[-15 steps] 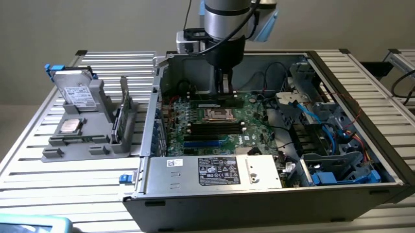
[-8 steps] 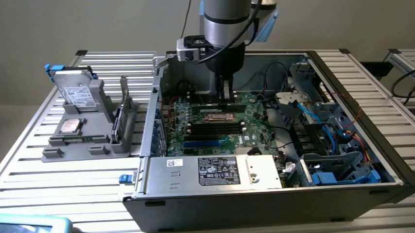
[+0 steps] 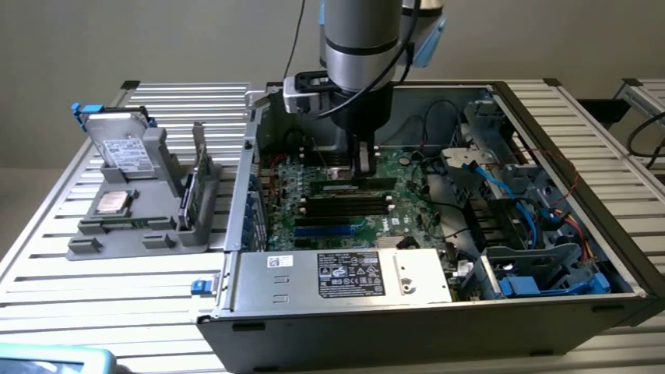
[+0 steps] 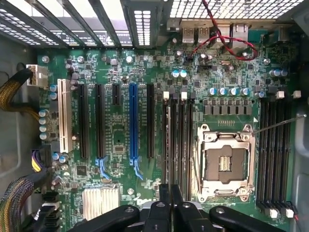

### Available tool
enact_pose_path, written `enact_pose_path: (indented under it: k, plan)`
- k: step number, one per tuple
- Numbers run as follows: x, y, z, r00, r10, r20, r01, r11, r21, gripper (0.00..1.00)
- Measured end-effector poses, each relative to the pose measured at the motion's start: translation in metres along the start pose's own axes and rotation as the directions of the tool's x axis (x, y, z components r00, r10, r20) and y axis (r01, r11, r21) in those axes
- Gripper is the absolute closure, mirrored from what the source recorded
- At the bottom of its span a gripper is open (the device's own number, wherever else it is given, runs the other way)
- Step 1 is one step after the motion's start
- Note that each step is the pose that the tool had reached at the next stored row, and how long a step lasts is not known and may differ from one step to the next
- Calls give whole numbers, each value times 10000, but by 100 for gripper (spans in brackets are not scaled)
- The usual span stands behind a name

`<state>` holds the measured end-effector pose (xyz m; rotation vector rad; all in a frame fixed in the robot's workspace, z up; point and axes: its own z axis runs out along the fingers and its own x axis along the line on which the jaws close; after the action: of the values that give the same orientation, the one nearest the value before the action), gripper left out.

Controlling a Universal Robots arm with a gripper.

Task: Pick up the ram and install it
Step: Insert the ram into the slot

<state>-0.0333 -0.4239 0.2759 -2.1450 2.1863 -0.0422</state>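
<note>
Above the motherboard, near-closed jaws grip the ram.

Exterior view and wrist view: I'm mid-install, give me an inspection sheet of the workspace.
Surface: slatted metal table carrying an open computer case and a gray fixture.
Job's things: the ram hangs edge-on in the jaws above the motherboard, over the bank next to the open processor socket.
Clutter: silver drive and small square chip on the fixture.
End effector: shut, gripping the ram.
Cables: red wire by the rear ports, blue cables by the drive bays, braided bundle at the board's edge.
Surroundings: plain wall.
</note>
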Motion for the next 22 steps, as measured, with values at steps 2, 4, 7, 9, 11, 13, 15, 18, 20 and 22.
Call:
enact_pose_path:
  k: [2, 4, 7, 9, 11, 13, 15, 18, 20, 22]
  plan:
    - [2, 12, 34, 10000, -1, 1, 1, 10000, 30, 88]
    - [3, 24, 63, 10000, -2, 1, 2, 10000, 42, 88]
    - [2, 25, 70, 10000, -2, -4, 2, 10000, 41, 88]
    - [1, 30, 103, 10000, -1, 4, 1, 10000, 41, 88]
    - [2, 33, 120, 10000, 6, 98, -7, 10000, 51, 88]
    - [2, 39, 128, 9996, 19, 274, -21, 10000, 82, 88]
    - [2, 56, 154, 9994, 35, 332, -37, 10000, 86, 88]
    - [5, 62, 205, 9995, 47, 327, -50, 10000, 71, 88]
    - [6, 65, 243, 9994, 52, 329, -55, 10000, 68, 88]
    - [7, 68, 278, 9994, 64, 327, -66, 10000, 58, 88]
